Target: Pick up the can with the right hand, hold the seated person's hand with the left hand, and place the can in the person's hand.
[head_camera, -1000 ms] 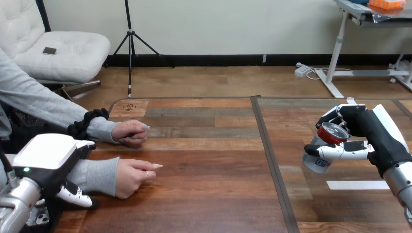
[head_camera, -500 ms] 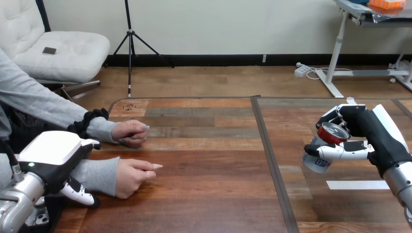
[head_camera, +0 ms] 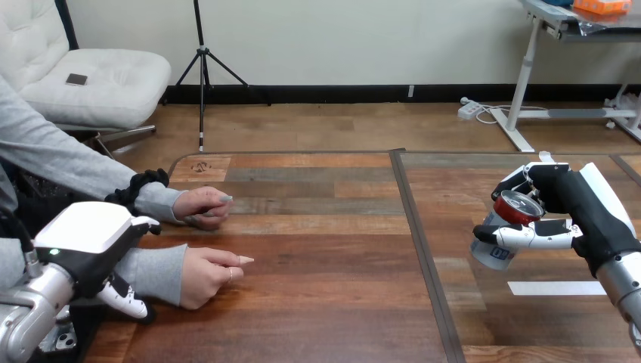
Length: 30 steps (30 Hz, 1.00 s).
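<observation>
my right hand (head_camera: 565, 198) is at the right side of the table (head_camera: 340, 249), clenched round the can (head_camera: 516, 206) – fingers over its far side, thumb across the near side. the can is tilted in my grip, its red top turned up and toward the right; i cannot tell whether its lower end touches the wood. a white strip (head_camera: 555, 288) lies flat on the table just nearer to me than the can.

my left hand (head_camera: 87, 238) is at the lower left, its white back turned up, over the grey sleeve (head_camera: 155, 274) – whether it is released or grasping the arm i cannot tell. the person's nearer hand (head_camera: 208, 276) rests on the table just beyond that sleeve, loosely curled. the person's farther hand (head_camera: 202, 206) lies on the wood behind it, apart from it. the can is well apart from both
</observation>
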Motion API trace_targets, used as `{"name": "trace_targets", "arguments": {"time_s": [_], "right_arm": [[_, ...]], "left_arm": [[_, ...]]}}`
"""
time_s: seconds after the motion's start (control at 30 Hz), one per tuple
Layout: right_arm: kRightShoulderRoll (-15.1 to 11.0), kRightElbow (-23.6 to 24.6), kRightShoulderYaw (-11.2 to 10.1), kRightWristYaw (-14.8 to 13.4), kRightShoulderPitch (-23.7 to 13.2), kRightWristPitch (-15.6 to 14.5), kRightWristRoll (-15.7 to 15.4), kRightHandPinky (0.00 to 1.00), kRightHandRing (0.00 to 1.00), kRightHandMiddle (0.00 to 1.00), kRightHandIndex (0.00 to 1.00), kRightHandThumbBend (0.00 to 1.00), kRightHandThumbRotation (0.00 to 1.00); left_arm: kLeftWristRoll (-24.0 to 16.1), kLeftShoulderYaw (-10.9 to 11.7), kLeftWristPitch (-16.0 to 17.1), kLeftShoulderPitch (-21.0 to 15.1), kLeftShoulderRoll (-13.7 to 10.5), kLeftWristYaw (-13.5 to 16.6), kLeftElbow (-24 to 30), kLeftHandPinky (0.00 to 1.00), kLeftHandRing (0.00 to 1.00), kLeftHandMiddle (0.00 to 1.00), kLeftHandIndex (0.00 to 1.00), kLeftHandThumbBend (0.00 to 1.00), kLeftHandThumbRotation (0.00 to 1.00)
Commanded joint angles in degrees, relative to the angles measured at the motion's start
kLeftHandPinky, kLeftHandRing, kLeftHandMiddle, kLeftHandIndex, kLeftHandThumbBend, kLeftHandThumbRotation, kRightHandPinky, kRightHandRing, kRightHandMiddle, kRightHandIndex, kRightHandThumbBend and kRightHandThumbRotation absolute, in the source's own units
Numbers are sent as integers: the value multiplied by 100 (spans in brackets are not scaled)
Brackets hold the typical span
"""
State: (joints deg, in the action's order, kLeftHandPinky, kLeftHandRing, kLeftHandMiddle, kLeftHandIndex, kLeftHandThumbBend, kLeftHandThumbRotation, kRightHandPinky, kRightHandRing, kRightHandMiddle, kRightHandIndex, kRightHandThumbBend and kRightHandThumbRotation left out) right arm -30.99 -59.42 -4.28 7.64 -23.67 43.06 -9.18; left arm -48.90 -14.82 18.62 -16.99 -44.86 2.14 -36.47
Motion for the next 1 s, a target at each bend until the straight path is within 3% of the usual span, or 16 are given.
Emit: {"name": "trace_targets", "arguments": {"time_s": [0.0,0.17,0.53,0.97], "right_arm": [[-94,320,-88,-24,-327,122,137,28,32,38,43,80,0],[-112,351,-75,-75,-306,116,90,27,31,38,43,79,0],[-106,368,-89,-53,-287,107,117,24,28,37,43,78,0],[-100,341,-107,60,-308,61,187,28,32,39,44,77,0]], "left_arm": [[26,-149,-16,-367,-45,-109,-80,74,79,80,80,100,24],[75,-147,-112,-418,-21,-352,-75,72,77,79,78,100,21],[-3,-240,-259,-502,-58,-680,29,54,63,67,71,100,12],[-170,-370,-604,-522,-99,-968,246,50,60,66,67,100,9]]}}
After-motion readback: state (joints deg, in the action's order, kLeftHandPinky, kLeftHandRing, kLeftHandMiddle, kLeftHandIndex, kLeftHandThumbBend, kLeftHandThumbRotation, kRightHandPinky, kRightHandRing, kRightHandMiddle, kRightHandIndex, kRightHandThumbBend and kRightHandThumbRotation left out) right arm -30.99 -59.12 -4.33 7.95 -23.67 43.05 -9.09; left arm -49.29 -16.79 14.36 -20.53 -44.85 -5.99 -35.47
